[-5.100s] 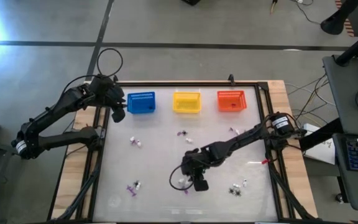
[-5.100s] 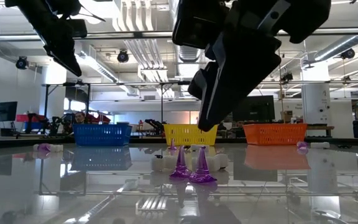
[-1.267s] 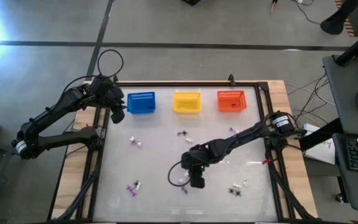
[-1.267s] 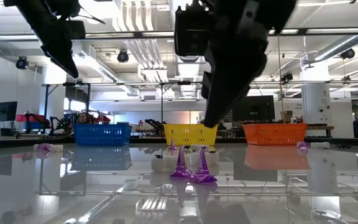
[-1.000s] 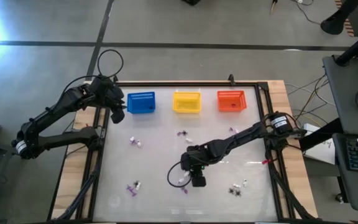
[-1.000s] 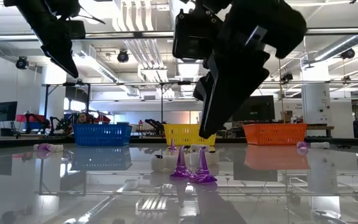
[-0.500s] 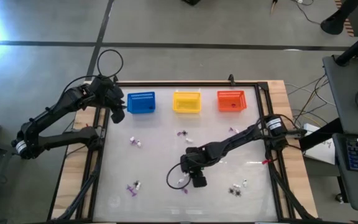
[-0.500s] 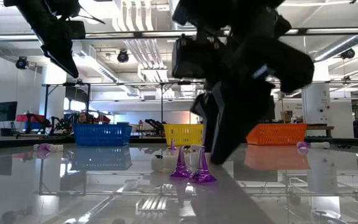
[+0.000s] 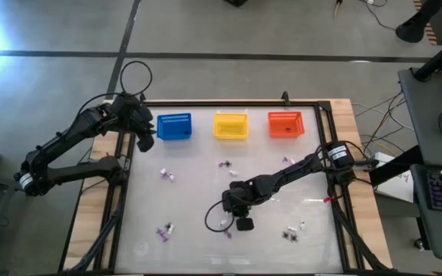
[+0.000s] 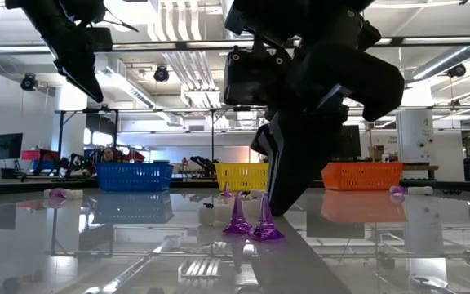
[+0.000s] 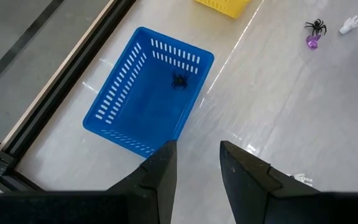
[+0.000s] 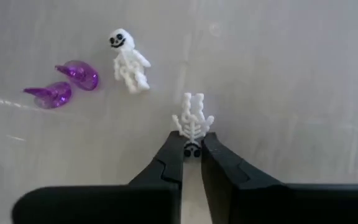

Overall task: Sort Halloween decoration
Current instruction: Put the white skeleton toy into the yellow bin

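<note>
Small Halloween decoration pieces lie scattered on the glossy table. In the right wrist view a white skeleton [image 12: 192, 118] lies flat, with my right gripper [image 12: 192, 152] shut on one end of it. A second skeleton [image 12: 129, 65] and two purple cones [image 12: 64, 84] lie beside it. The cones [image 10: 251, 220] stand in front of the gripper [image 10: 280, 204] in the low view. My left gripper [image 11: 196, 163] hangs open above the near end of the blue basket [image 11: 148, 93], which holds a black spider [image 11: 179, 79]. My right gripper pinches the white skeleton's head end [image 12: 192, 143] between its two fingertips. The fingers slant down from above and lie along the figure. The ribs and legs stretch out beyond the fingertips and lie on the table.
The blue basket [image 9: 174, 126], yellow basket [image 9: 231, 125] and orange-red basket [image 9: 285, 124] stand in a row along the far edge. More trinkets lie at the left [image 9: 167, 175], near left [image 9: 164, 231], centre [image 9: 226, 165] and near right [image 9: 294, 231]. A raised frame [image 9: 121, 192] borders the table.
My right gripper has sunk toward the table, down beside the purple cones. The left arm and the trinkets have kept still.
</note>
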